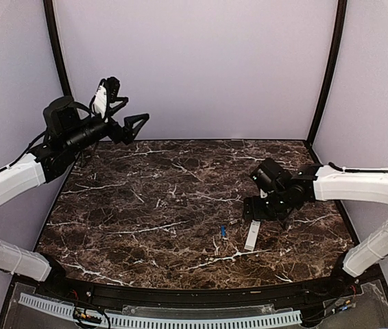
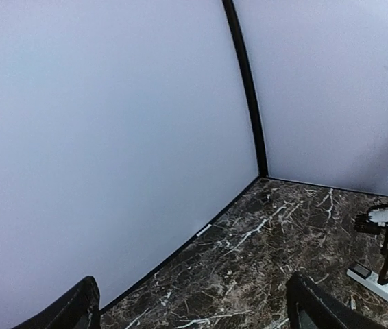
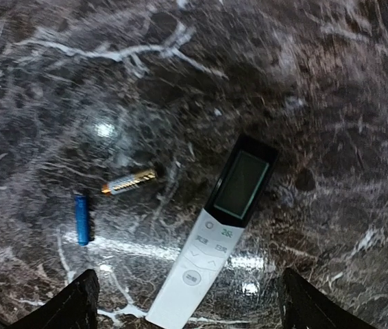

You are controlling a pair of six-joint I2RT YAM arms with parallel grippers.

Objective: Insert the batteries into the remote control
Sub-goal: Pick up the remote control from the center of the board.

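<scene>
Hovering over the remote control [image 3: 211, 240], the right gripper [image 1: 261, 211] gaped empty; the left gripper [image 2: 192, 301], far from the remote, likewise. 1 blue battery [image 3: 81, 218] lay left of the remote: likely light, slick, rollable, best pinched mid-barrel.

Worktop [image 1: 146, 199]: left half and far edge open to passage. Obstacles right of centre toward near edge: remote control [image 1: 251, 235], blue battery [image 1: 223, 232] beside it, gap between them.

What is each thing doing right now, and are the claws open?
Remote control: lying flat, buttons up, untouched.
Blue battery: lying loose on the table, beside the remote.
Gold battery: lying loose.
Left claw: open, empty, raised high.
Right claw: open, empty, above the remote.
</scene>
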